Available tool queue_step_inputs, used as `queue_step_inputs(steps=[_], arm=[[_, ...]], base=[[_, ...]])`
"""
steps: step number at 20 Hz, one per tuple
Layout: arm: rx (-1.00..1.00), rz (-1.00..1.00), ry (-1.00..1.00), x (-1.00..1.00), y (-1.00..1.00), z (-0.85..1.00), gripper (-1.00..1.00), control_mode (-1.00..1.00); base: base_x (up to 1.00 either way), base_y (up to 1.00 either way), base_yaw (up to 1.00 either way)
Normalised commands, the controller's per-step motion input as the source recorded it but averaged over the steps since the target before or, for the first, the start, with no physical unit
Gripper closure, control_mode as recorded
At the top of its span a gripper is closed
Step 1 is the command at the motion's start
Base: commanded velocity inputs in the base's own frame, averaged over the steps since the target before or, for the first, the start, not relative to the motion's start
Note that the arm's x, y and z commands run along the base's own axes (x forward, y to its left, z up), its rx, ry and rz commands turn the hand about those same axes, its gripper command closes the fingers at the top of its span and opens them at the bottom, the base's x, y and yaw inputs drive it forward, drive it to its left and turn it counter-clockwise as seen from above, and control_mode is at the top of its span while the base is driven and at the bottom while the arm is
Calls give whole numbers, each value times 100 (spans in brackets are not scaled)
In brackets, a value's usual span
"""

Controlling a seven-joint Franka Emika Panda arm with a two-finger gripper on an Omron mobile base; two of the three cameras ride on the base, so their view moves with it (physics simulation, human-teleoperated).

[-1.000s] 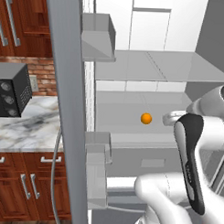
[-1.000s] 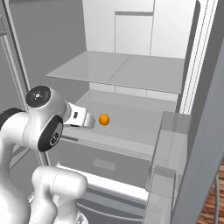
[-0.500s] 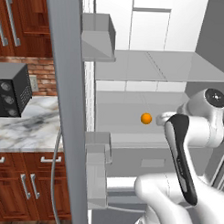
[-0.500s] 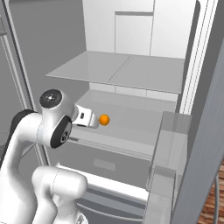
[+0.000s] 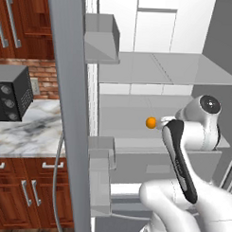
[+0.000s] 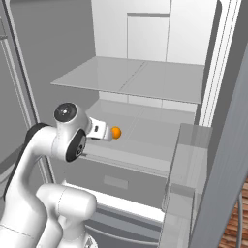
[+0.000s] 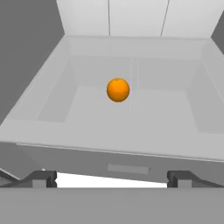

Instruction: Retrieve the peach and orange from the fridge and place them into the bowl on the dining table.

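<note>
One fruit is in sight, the orange, resting alone on a grey shelf inside the open fridge, roughly mid-shelf and some way in from the near edge. Over the last second the arm has swung its wrist in toward that shelf: in the left base view the hand has slid from right of the fruit to just beside it, and in the right base view the gripper now sits almost against the orange's left side. The hand view puts the orange above centre, between the lines of the two fingertips but farther in, not yet between them. The gripper is spread as wide as it goes and holds nothing. My judgement is that this is the final approach for the first pick; a short further reach should bring the jaws around the ball. A round fruit on a smooth shelf could roll if nudged off-centre.
</note>
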Motion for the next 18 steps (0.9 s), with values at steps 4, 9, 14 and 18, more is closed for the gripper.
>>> queue_step_inputs(steps=[4, 9, 14, 18], arm=[[0, 0, 2, 39, 0, -10, -100, -100], [0, 0, 3, 34, -2, -9, -100, -100], [0, 0, 2, 30, -9, -9, -100, -100], [0, 0, 1, 22, -13, -13, -100, -100]], base=[[0, 0, 0], [0, 0, 0], [0, 0, 0], [0, 0, 0]])
